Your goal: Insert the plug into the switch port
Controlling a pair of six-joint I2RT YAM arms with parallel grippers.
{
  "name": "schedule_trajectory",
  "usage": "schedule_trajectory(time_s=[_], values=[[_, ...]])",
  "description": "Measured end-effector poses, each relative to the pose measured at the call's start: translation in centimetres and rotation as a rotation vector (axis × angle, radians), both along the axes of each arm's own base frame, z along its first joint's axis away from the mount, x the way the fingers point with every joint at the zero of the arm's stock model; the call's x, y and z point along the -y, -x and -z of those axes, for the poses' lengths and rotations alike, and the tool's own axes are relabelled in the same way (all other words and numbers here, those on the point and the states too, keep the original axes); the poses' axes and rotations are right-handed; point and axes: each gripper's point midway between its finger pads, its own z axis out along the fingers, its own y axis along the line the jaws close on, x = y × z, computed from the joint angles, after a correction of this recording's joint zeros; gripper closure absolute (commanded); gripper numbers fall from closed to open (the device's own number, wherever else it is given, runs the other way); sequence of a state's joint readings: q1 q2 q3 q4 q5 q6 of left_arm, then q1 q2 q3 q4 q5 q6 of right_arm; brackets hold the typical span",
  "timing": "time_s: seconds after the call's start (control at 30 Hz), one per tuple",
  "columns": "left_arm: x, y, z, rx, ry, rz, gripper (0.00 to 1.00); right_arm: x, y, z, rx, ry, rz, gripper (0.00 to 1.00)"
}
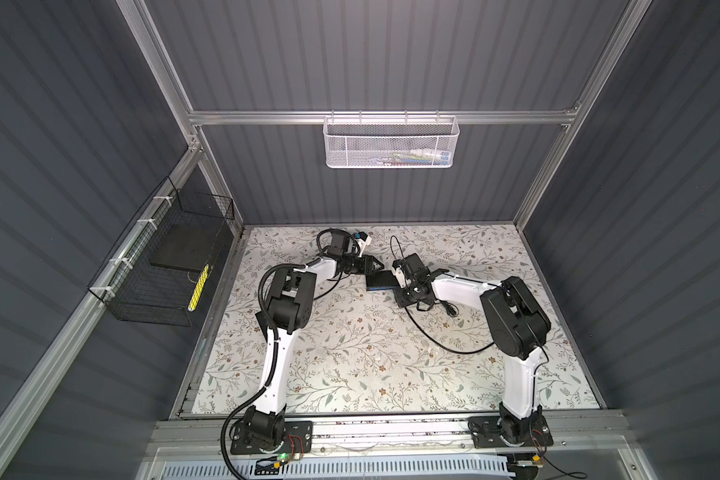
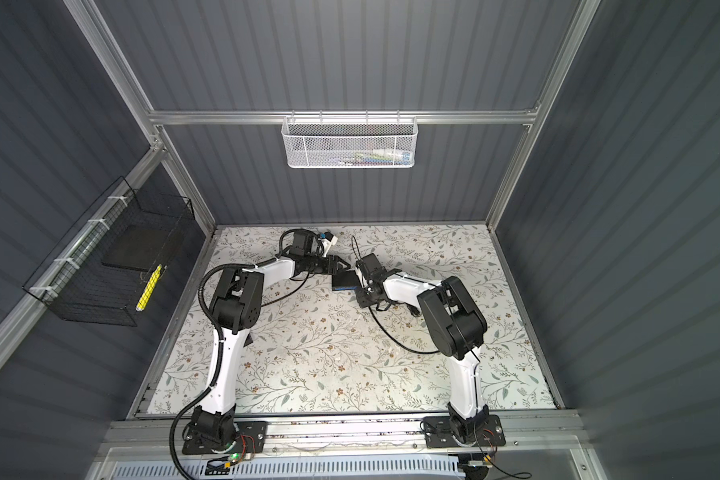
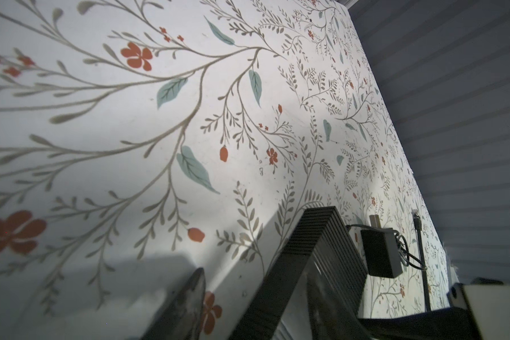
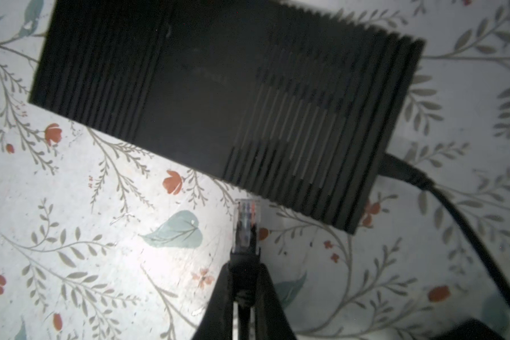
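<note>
Grey ribbed walls [image 1: 371,62] are closing in a floral tabletop [image 1: 350,365], and in both top views the black box [image 1: 378,280] with the blue long face is lying a little toward 12 o'clock from its middle. The left gripper [image 1: 373,265] is reaching to the box at about its 11 o'clock corner. Its fingers [image 3: 186,303] are standing apart, and in the left wrist view one of them is showing a strip of table between itself and the box, so it is not clamping there. The contact of the other finger cannot be told. The right gripper [image 4: 245,266] is working at 3 o'clock of the box. Its fingers are pressing together on the black boot of the plug [image 4: 246,223], whose clear tip is pointing at a long edge of the box, just beside it. The switch port itself is hiding below that edge in every view. A power cable [image 4: 404,172] is sitting in one short end. The risk, as it seems, is a plug arriving tilted or off-line and hitting the housing instead of the socket. The box is apparently not being gripped firmly, so such a push could slide or turn it away. The stiff power cable could also be pulling on it.
</note>
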State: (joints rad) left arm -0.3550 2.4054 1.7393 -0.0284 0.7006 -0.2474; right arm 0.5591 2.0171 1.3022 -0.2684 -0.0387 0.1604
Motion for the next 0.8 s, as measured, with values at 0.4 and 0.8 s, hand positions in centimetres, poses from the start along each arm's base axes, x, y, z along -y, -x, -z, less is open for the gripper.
schedule_trajectory(time_s=[0.4,0.8], values=[[0.0,0.6,0.0,-0.01,0.017,-0.009,0.45,-0.5,-0.2,-0.2,0.003,-0.013,0.01,1.0],[0.2,0.7,0.1,-0.012,0.029,-0.01,0.48,-1.0,-0.3,-0.6,0.006,-0.012,0.024,1.0]])
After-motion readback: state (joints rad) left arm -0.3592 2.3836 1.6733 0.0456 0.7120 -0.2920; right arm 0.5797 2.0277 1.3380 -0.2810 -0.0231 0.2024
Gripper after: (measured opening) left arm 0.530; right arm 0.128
